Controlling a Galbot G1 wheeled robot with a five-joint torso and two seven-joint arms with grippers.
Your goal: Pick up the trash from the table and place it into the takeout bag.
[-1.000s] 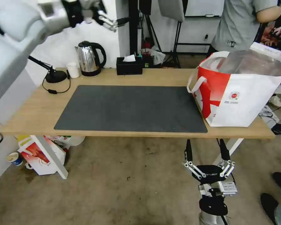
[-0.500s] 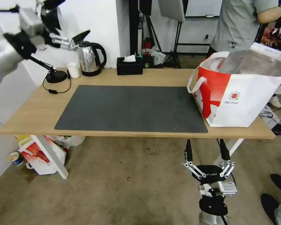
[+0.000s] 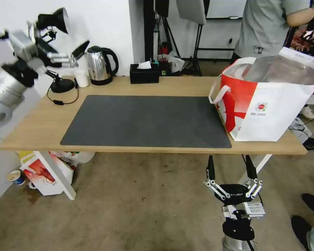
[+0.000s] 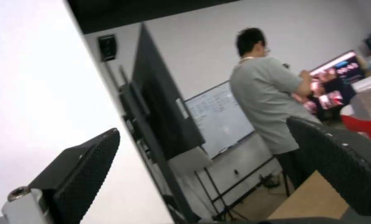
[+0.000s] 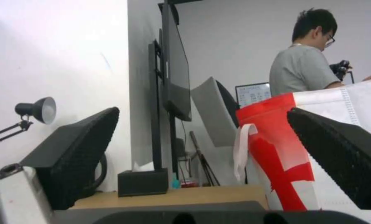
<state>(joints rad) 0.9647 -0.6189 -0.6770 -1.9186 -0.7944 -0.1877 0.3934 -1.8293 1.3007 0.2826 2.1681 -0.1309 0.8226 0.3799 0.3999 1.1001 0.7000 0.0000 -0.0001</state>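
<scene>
The takeout bag stands open on the right end of the table, its silver lining showing; it also appears in the right wrist view. The trash is out of view, and the dark grey mat is bare. My left gripper hangs open in the air over the table's far left corner, beside the desk lamp; its wrist view shows the fingers wide apart with nothing between them. Below the table's front edge, my right gripper points upward, open and empty.
A steel kettle, a small white cup, a black tissue box and a desk lamp line the table's back edge. Under the left end lies a white box with crayfish print. A person stands behind the bag.
My left arm has swung down and to the left from the top of the view, so its gripper now sits lower, near the lamp. The right arm has not moved.
</scene>
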